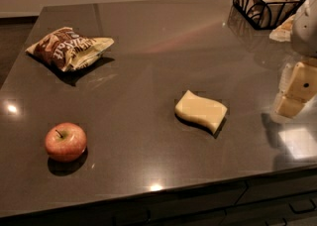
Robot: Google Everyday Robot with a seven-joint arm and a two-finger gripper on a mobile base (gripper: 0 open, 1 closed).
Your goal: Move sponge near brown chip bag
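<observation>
The pale yellow sponge (200, 110) lies flat on the dark countertop, right of centre. The brown chip bag (69, 47) lies wrinkled at the far left of the counter, well apart from the sponge. My gripper (295, 90) hangs at the right edge of the view, its cream boxy fingers (303, 82) to the right of the sponge and apart from it. It holds nothing that I can see.
A red apple (65, 141) stands near the front left. A black wire basket (265, 1) with packets stands at the back right. The counter's front edge (148, 194) runs along the bottom, with drawers below.
</observation>
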